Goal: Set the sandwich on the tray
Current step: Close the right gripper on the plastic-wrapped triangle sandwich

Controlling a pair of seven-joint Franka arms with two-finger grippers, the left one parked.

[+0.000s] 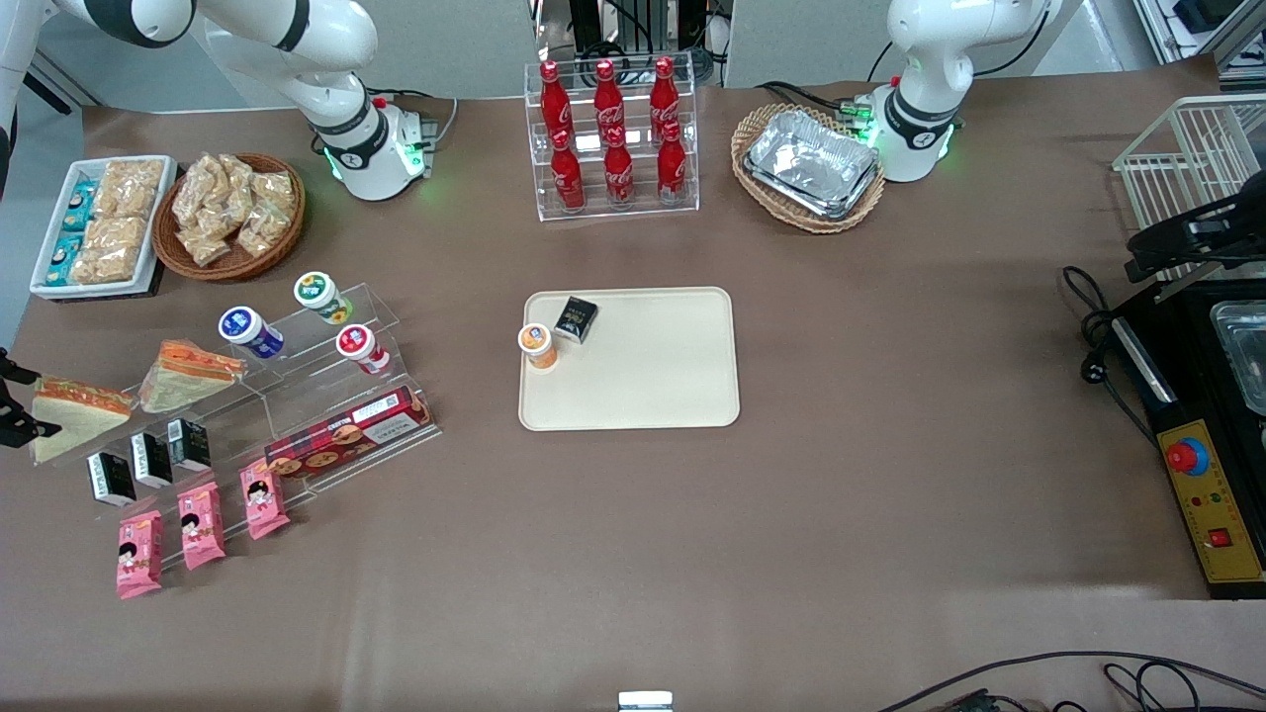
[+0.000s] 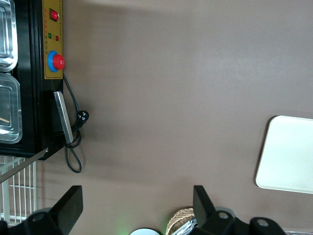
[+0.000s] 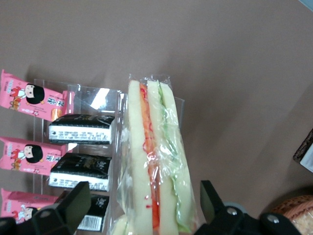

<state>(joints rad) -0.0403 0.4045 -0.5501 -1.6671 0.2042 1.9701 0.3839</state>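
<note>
The sandwich point(image 1: 77, 416) is a wrapped wedge with cream-white bread and an orange-red filling stripe. It lies on the clear acrylic step stand point(image 1: 297, 391) at the working arm's end of the table. My gripper point(image 1: 18, 400) is at the sandwich's outer end, at the edge of the front view. In the right wrist view the gripper point(image 3: 146, 208) is open, with the sandwich point(image 3: 151, 161) edge-up between the two fingers point(image 3: 68, 205) and a gap on each side. The cream-beige tray point(image 1: 673, 396) lies flat at mid-table, well away from the sandwich.
An orange-lidded cup point(image 1: 537, 345) and a small black box point(image 1: 576, 318) stand on one end of the tray. A second, greener-beige wedge point(image 1: 186, 376) lies beside the sandwich. Black cartons point(image 3: 80, 129), pink packets point(image 1: 203, 524), a biscuit box point(image 1: 346, 435) and small cups point(image 1: 252, 331) share the stand.
</note>
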